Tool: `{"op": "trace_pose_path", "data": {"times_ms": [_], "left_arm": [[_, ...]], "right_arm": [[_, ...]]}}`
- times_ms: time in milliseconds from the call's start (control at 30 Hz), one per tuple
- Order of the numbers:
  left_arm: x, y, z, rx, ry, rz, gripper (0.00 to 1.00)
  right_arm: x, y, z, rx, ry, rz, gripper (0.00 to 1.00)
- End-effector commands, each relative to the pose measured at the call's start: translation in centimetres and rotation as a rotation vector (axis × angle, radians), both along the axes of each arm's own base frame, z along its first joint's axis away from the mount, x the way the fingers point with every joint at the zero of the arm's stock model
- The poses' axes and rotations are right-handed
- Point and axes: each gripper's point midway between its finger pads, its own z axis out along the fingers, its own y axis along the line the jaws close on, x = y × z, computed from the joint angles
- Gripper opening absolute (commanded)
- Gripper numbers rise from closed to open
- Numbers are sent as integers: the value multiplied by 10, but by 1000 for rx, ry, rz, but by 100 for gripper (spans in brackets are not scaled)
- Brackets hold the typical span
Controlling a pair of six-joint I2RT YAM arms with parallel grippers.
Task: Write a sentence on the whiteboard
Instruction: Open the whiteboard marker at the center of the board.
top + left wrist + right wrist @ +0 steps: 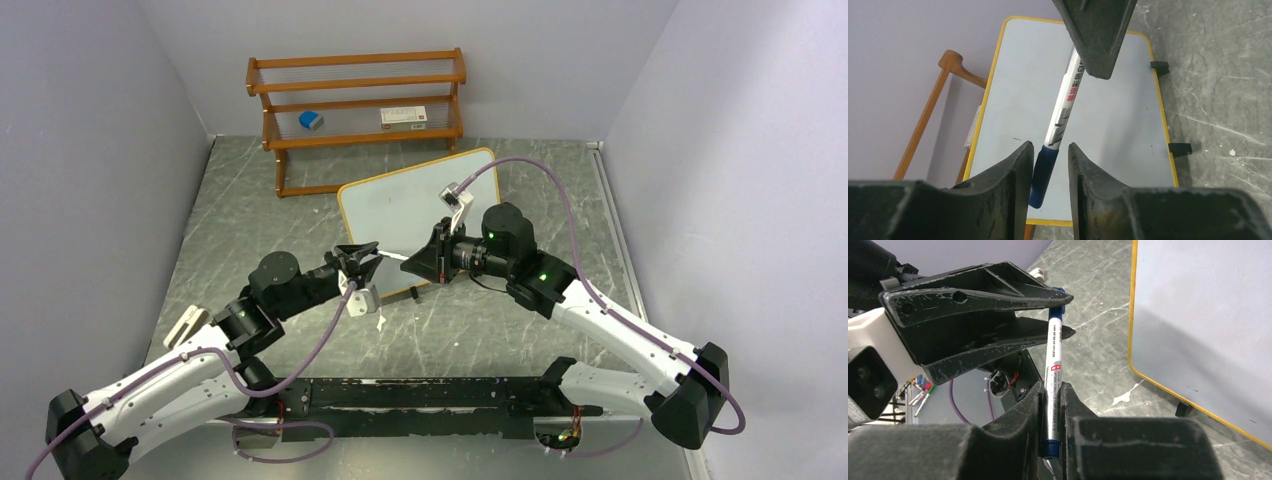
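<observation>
The whiteboard [410, 205] stands tilted on the grey table, its face [1113, 115] blank apart from tiny specks. The sentence is out of view. My right gripper [412, 264] [1050, 385] is shut on the silver barrel of a marker [1054, 360] and holds it level in front of the board. The marker's blue cap [1040, 175] points toward my left gripper [368, 255] [1048, 145]. Its jaws straddle the cap, still open. One finger is at the cap's side and a narrow gap shows on the other side. In the right wrist view the left gripper [1068, 315] brackets the cap end.
A brown wooden shelf rack [355, 110] stands at the back wall with a blue eraser [311, 120] and a white box [403, 115] on it. The board's black feet [1180, 148] rest on the table. A white smear [1123, 397] marks the tabletop near the board's corner.
</observation>
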Motion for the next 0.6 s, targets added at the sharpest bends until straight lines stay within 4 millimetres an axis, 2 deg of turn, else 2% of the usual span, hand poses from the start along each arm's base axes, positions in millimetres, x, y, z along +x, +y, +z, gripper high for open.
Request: {"op": "trace_pose_path", "data": {"times_ms": [0, 100, 200, 233, 367, 400, 500, 567], "left_arm": [[4, 2, 0, 8, -36, 28, 37], [8, 4, -5, 30, -37, 47, 39], [8, 4, -3, 21, -38, 49, 35], [8, 4, -3, 18, -37, 47, 32], [6, 1, -6, 22, -17, 35, 8], [6, 1, -6, 19, -12, 32, 5], [3, 0, -7, 8, -5, 22, 5], [2, 0, -8, 11, -4, 17, 5]], "right_arm": [[-2, 0, 17, 56, -22, 7, 0], [-2, -1, 18, 58, -24, 9, 0], [-2, -1, 18, 54, -26, 6, 0], [-2, -2, 18, 54, -27, 4, 0], [-1, -1, 18, 64, -25, 1, 0], [-1, -1, 19, 74, -26, -3, 2], [-1, 0, 21, 103, -21, -13, 21], [-2, 1, 19, 104, -9, -5, 26]]}}
